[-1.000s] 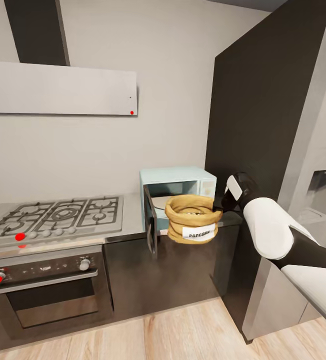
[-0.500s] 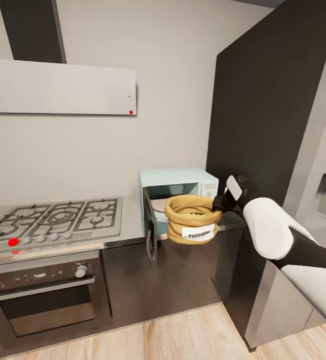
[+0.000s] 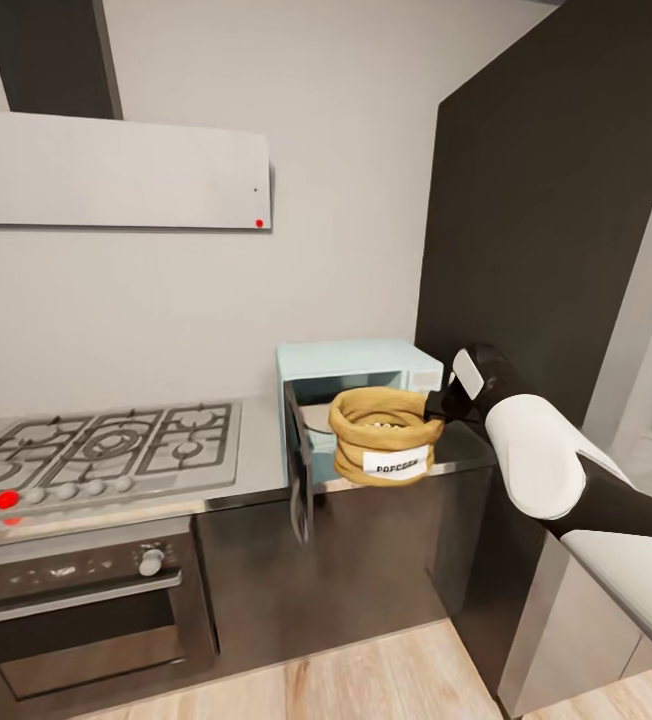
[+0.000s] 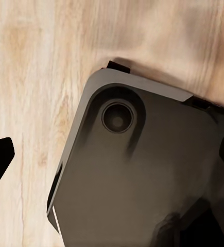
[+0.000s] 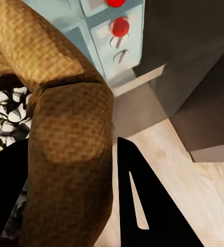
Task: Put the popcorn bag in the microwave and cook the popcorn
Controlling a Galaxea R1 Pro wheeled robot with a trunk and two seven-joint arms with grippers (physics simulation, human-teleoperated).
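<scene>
Burlap popcorn bag (image 5: 65,134) rim apparently between claw (image 5: 73,206) fingers.

A gas stove (image 3: 101,447) with dark grey grates sits on top of a dark oven (image 3: 76,610) with round knobs. A long grey hood (image 3: 116,170) hangs on the pale wall above them. A tall dark cabinet (image 3: 556,200) stands nearby. The floor (image 3: 386,675) is light wood.

Right arm (image 3: 541,470): rounded white shell segments joined by black sections, black wrist with small white panel; gripper fingers (image 5: 142,206) flat, black, tapering; base (image 4: 142,175): dark grey rounded plate with circular recess.
</scene>
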